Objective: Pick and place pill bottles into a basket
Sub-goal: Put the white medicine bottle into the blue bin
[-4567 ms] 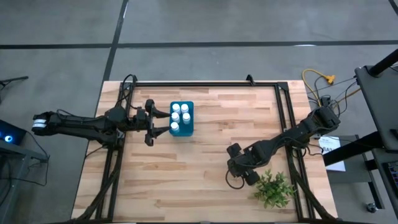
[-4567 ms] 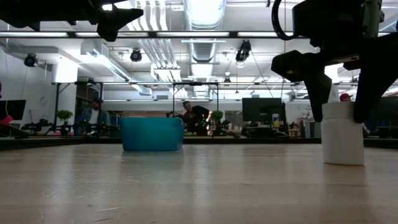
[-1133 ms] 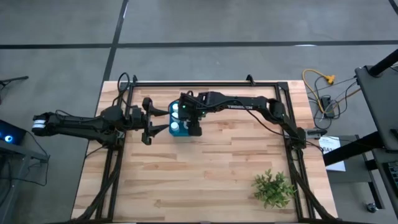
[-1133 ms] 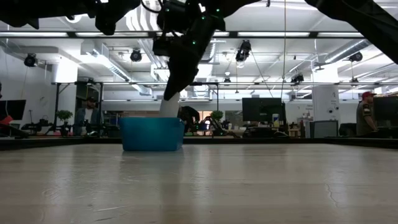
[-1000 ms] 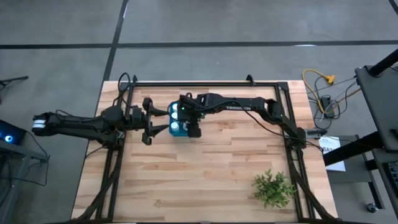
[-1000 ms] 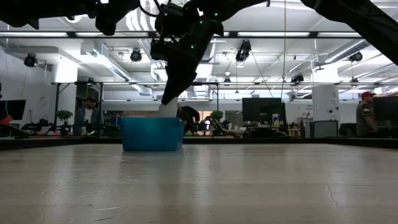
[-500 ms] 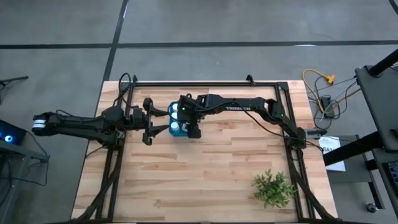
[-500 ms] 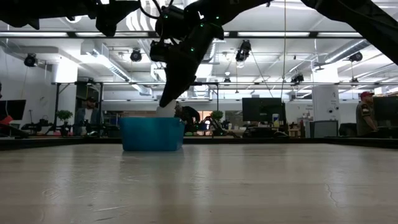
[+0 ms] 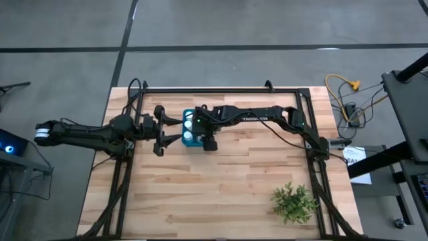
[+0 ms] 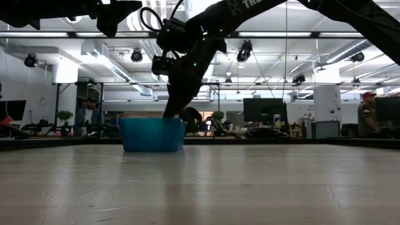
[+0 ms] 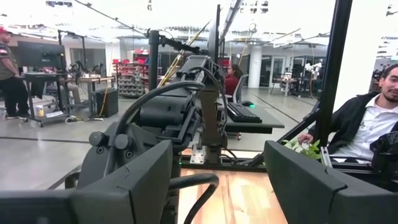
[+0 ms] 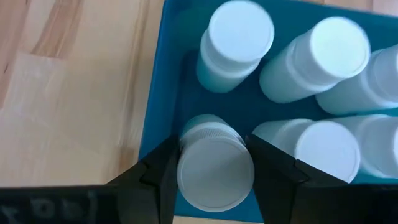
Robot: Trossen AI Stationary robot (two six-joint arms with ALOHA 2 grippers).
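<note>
The blue basket (image 9: 185, 117) stands at the table's far left and also shows in the low view (image 10: 153, 134). My right gripper (image 12: 214, 177) reaches down into its near right corner, shut on a white pill bottle (image 12: 214, 168). Several other white bottles stand upright in the basket, such as one (image 12: 239, 40) and another (image 12: 326, 56). My left gripper (image 9: 175, 130) is open and empty, level just left of the basket; its fingers stand wide apart in the left wrist view (image 11: 217, 186). My right gripper pinches the bottle at its cap's two opposite sides (image 12: 186, 168) between its two fingers (image 12: 273, 168). The fingers come from above, pointing down. The bottle stands upright inside the basket's corner, below the rim; whether its base rests on the floor is hidden.
A green leafy plant (image 9: 293, 203) sits at the near right of the wooden table. Black frame rails (image 9: 221, 90) run along the far, left and right sides. People sit in the room beyond the table (image 11: 379, 124).
My right gripper has gone down into the basket with the bottle. The bottle showed above the basket's rim in the low view before and is now hidden below it.
</note>
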